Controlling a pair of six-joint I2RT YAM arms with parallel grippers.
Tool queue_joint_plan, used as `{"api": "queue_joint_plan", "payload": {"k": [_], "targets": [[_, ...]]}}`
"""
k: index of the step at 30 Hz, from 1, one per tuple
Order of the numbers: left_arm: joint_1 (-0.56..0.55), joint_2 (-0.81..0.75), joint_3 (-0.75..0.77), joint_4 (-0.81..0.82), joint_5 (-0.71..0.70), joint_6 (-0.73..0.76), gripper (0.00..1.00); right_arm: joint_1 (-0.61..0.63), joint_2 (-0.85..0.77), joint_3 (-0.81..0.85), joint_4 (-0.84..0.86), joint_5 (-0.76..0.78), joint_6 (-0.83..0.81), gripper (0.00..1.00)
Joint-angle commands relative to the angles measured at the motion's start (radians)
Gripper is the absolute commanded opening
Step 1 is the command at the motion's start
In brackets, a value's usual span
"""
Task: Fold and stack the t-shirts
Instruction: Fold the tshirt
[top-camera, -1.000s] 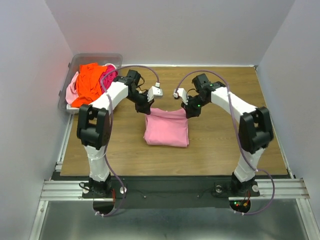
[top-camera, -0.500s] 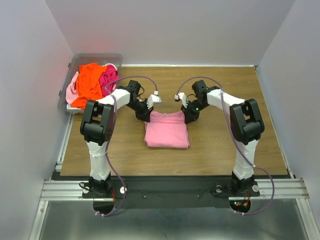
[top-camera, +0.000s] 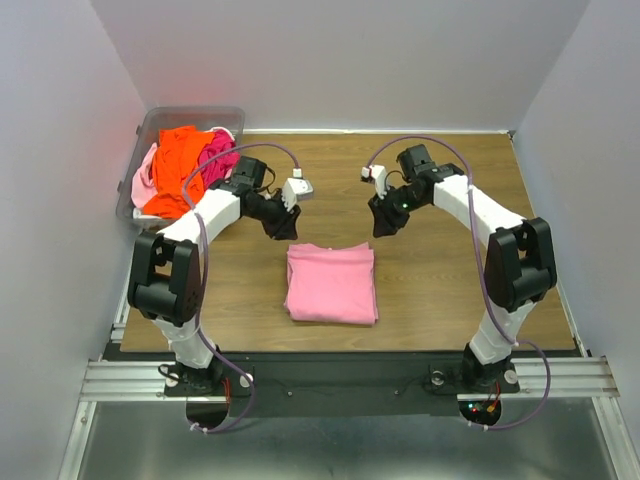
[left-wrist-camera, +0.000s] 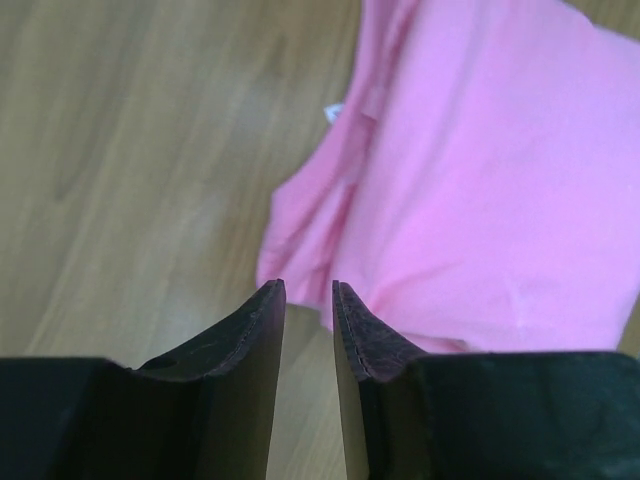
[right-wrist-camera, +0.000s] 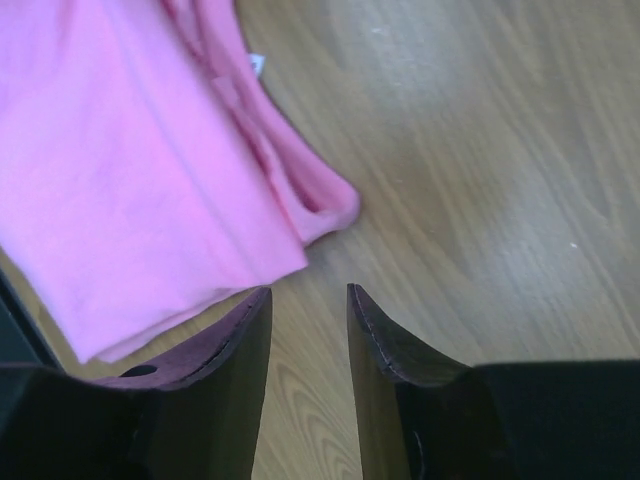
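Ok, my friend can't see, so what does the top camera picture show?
A folded light pink cotton t-shirt lies on a brown wooden table, with the left end effector and right end effector hovering beyond its far corners, holding nothing. A clear plastic bin at far left holds rumpled orange and pink shirts.

The left arm (top-camera: 215, 205) is bending at its raised elbow and reaching forward and inward over the table. Its wrist is tipping the left gripper (top-camera: 279, 228) downward. That gripper's fingers (left-wrist-camera: 262, 330) are standing only a narrow slit apart, clasping nothing. The right arm (top-camera: 462, 200) is mirroring this pose from the other side, with the right gripper (top-camera: 383, 226) also pointing down. Its jaws are standing slightly wider apart and are likewise holding nothing. The two grippers are hanging well apart.
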Motion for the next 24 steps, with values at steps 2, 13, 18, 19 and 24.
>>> {"api": "queue_joint_plan", "payload": {"k": [2,13,18,19,24], "targets": [[0.029,-0.03,0.062,0.015,0.046,-0.036,0.38,-0.012,-0.001,0.028,0.015,-0.029,0.057,0.37],[-0.036,-0.057,-0.101,0.038,0.137,-0.067,0.36,0.054,-0.055,-0.121,0.05,-0.185,0.103,0.29],[-0.118,-0.054,-0.047,0.038,0.088,0.014,0.4,0.053,0.046,0.049,0.078,-0.161,0.158,0.31],[-0.131,-0.053,-0.048,0.068,0.067,0.016,0.4,0.051,0.072,0.109,0.079,-0.171,0.169,0.31],[-0.185,-0.03,-0.055,0.139,0.025,0.046,0.49,0.051,0.244,0.273,0.085,-0.25,0.285,0.29]]}}
